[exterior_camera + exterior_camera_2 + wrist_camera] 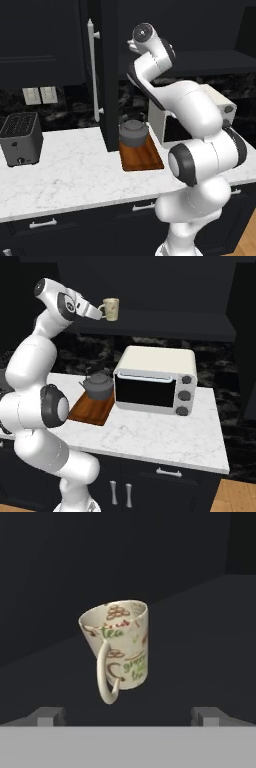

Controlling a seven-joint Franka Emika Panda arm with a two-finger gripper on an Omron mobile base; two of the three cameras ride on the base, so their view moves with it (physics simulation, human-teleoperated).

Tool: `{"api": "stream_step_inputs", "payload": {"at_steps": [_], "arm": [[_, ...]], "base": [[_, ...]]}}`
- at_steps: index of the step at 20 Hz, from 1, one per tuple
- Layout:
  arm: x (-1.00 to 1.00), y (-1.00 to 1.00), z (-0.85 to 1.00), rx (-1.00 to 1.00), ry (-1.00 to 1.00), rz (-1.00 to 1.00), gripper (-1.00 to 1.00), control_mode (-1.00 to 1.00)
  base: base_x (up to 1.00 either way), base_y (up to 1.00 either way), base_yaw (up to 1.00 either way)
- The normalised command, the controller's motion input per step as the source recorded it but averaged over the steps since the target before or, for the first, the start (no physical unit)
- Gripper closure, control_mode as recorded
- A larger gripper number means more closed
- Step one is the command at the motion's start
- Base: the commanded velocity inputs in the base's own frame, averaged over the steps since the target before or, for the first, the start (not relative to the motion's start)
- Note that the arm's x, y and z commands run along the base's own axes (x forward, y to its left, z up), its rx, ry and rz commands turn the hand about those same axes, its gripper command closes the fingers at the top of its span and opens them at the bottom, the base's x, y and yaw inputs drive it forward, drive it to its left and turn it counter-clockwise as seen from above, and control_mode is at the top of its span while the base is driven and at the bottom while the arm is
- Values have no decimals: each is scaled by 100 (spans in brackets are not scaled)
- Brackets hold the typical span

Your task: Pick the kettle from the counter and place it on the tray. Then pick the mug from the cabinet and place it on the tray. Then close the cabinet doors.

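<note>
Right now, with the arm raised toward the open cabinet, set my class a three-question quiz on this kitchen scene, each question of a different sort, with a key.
1. True or false: the kettle already sits on the tray.
2. Multiple choice: the mug stands
A) on the counter
B) on the cabinet shelf, just ahead of the gripper
C) on top of the toaster oven
3. Fill in: the gripper's jaws are ____, with the mug's handle turned toward them.

Key: 1 true; 2 B; 3 open (nothing held yet).
</note>
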Motion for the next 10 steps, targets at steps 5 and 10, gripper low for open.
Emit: {"api": "stream_step_inputs", "payload": {"at_steps": [5,10], "arm": [[17,-3,-4,0,1,0,-100,-100],[17,-6,-6,0,1,0,-100,-100]], "base": [[0,0,0],[0,0,0]]}}
